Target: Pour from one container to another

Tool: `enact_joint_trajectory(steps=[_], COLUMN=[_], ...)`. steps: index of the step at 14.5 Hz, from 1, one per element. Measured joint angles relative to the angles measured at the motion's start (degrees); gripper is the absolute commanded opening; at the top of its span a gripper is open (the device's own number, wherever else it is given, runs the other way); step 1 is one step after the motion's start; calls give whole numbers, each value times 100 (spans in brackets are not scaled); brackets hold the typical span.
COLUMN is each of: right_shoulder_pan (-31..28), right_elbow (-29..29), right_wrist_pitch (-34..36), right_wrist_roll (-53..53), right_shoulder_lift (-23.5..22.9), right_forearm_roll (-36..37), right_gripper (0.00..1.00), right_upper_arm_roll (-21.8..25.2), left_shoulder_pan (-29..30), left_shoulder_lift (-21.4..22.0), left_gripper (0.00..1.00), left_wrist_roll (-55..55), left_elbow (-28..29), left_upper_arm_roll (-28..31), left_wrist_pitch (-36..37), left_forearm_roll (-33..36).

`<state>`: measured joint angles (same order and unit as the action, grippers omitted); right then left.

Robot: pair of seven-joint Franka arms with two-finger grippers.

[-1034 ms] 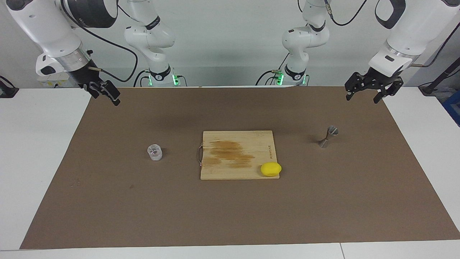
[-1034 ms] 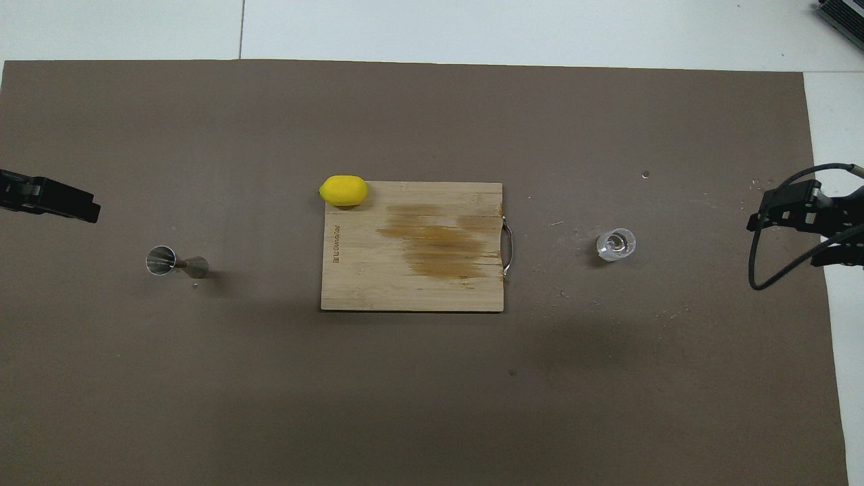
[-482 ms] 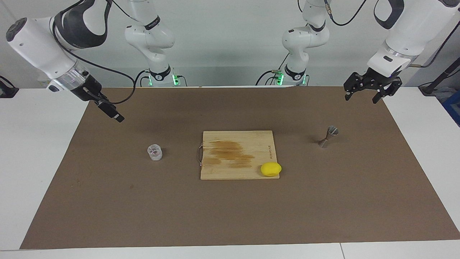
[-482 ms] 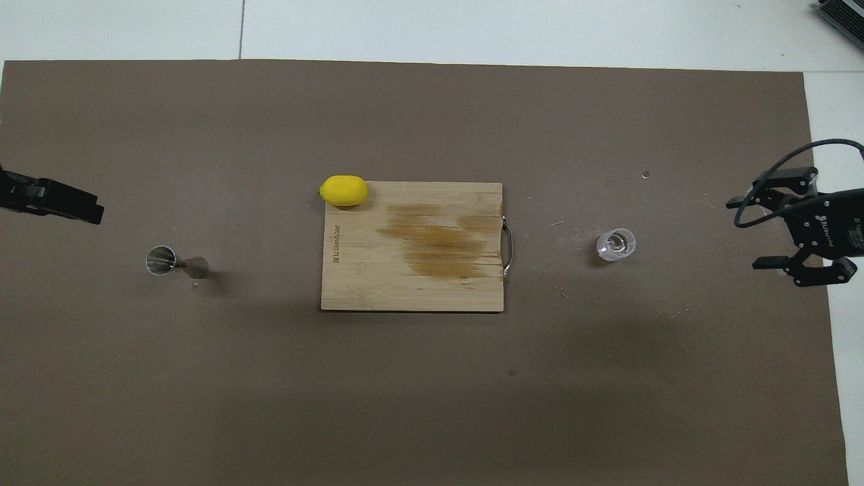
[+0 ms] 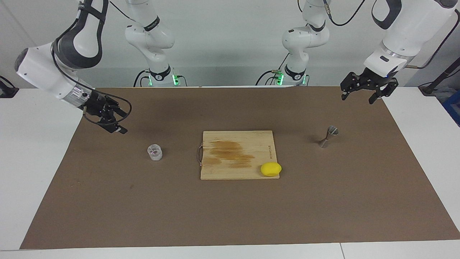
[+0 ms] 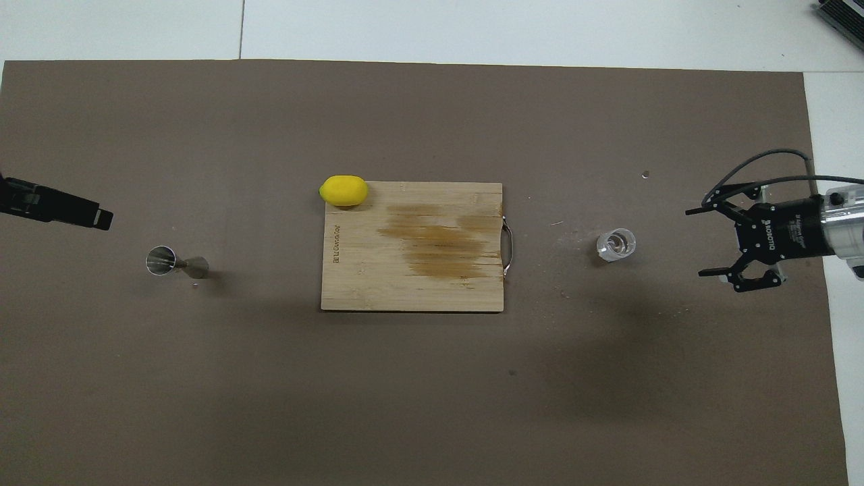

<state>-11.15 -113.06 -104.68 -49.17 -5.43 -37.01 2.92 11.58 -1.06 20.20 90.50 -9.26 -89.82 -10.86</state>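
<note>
The right gripper [image 5: 116, 120] has swung down and turned side-on over the mat, its fingers spread wide and empty, pointing at the glass [image 5: 155, 152] from the right arm's end of the table. A second ago it hung higher, back by the mat's edge. In the overhead view it has slid in toward the glass [image 6: 616, 244] and now sits level with it, though a clear gap remains (no touch yet).

The left gripper [image 5: 363, 89] is released too and holds nothing; it has only drifted a little, up over the middle of the mat's side edge near the jigger [image 5: 327, 137].

The glass stands upright between the right gripper and the board [image 5: 238, 155]; the jigger stands upright toward the left arm's end. Neither has budged, nor has the lemon [image 5: 271, 169] on the board's corner.

To my eye this is the reach for the glass starting, with all the pouring ahead.
</note>
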Motion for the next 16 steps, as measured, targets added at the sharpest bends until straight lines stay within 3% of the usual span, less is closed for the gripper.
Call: enact_joint_trajectory(steps=[5,12,16], right_shoulder_pan=[-346,-429,-571], right_elbow=[-80,32,150], right_wrist_pitch=[38,202,203], right_wrist_roll=[-583,-462,-293], right_shoulder_lift=[-604,-1672,-1826], right_forearm_roll=[-689,-1355,-1359], right_gripper=[100,100,100], right_upper_arm_roll=[-3,-231,-407], left_shoulder_pan=[988,1487,1567], left_shoulder_lift=[-27,-792,-1131], left_gripper=[100,100,100], left_wrist_roll=[2943,5544,7148], left_elbow=[400,446,653], left_upper_arm_roll=[64,61,56], left_wrist_pitch=[-256,-280,-78], left_forearm_roll=[-881,-2052,-2930])
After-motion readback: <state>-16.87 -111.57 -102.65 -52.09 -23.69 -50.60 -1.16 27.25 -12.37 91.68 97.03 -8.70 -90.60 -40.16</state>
